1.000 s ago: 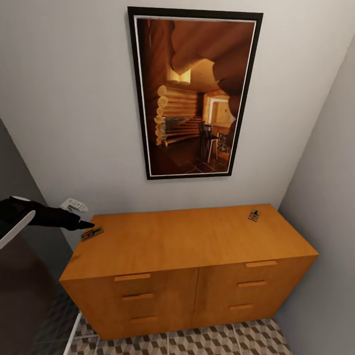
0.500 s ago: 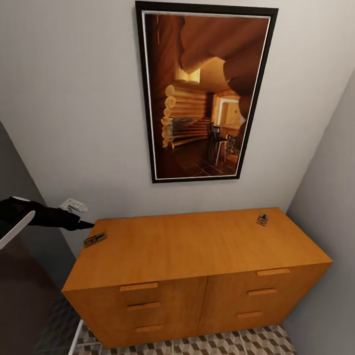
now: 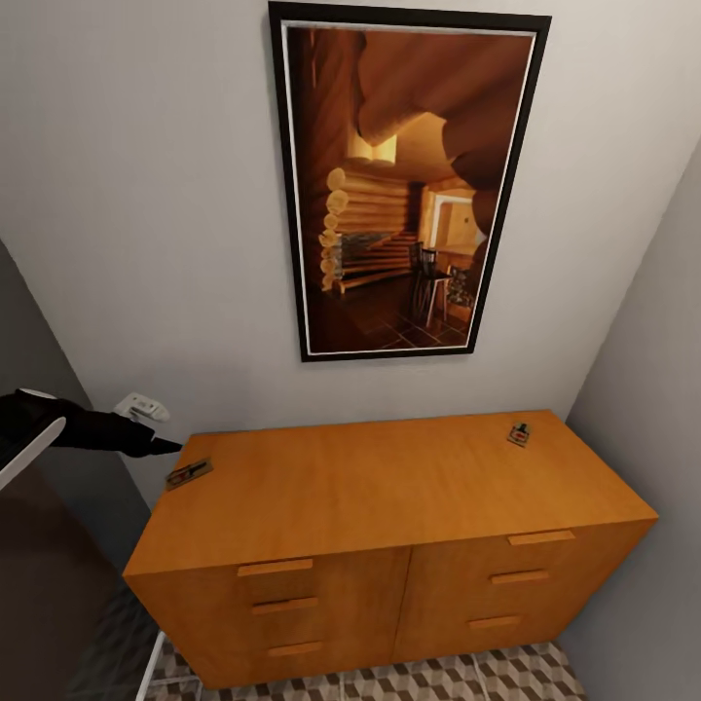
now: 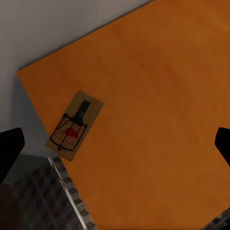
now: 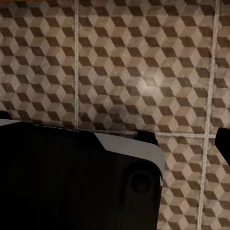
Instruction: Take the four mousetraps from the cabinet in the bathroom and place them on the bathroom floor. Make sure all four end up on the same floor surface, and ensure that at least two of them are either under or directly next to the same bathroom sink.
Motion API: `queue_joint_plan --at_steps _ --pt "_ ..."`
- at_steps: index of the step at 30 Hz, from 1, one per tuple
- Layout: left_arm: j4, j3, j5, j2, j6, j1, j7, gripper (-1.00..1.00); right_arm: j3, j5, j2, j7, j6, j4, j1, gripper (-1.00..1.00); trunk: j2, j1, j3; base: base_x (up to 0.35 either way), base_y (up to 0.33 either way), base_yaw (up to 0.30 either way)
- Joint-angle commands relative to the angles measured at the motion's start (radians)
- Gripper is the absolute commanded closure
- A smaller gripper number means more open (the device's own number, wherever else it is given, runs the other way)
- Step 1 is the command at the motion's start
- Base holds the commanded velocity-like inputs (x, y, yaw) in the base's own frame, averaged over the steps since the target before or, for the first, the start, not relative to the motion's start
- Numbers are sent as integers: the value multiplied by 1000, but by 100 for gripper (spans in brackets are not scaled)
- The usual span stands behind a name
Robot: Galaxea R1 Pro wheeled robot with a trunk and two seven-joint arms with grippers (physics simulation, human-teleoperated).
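- Two mousetraps sit on the cabinet [image 3: 389, 487] top: near mousetrap [image 3: 188, 472] close to the back-left corner, far mousetrap [image 3: 519, 434] close to the back-right corner, well apart from each other.
- Left gripper [image 3: 170, 446] hangs just beside the near trap, off the cabinet's left edge, holding nothing. In the left wrist view both dark fingertips [image 4: 9, 151] sit wide apart at the frame edges, so the jaws stand released.
- Right gripper [image 5: 229, 143]: one fingertip shows at the frame edge over the bathroom floor [image 5: 143, 62]. Can't tell whether it is spread or closed.
- Handling, my read: thin flat wooden plate, light, stiff. It lies flush on a smooth top, so it will likely skate if nudged sideways.
- Grip point: pinch across the short width at mid-length, on the bare wood edges. Stay off the wire bar and red-marked bait end [image 4: 69, 132], since the wire parts look springy and thin.
- Being so near the corner helps: one finger can probably drop past the cabinet edge to get under the plate.
- Orientation of the near trap [image 4: 75, 125]: long axis runs diagonally to the cabinet's front edge, wire loop end toward the left edge, dark latch end toward the middle of the top.
- Far trap: too small in the head view to read its axis for certain; it looks slightly skewed to the back edge.
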State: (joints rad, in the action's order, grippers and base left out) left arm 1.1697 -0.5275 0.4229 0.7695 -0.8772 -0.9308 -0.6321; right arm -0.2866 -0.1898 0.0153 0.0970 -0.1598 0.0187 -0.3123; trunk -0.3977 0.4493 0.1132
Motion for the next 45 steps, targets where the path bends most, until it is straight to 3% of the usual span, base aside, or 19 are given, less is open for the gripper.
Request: queue_joint_plan --at_steps 1,45 --pt "0 -4 4 1 -5 -2 0 -100 -6 -11 0 4 -4 -2 -1 -100 -2 1 2 0 0 0" --pt "-35 -22 4 4 15 -2 0 -100 -6 -11 0 4 -4 -2 -1 -100 -2 1 2 0 0 0"
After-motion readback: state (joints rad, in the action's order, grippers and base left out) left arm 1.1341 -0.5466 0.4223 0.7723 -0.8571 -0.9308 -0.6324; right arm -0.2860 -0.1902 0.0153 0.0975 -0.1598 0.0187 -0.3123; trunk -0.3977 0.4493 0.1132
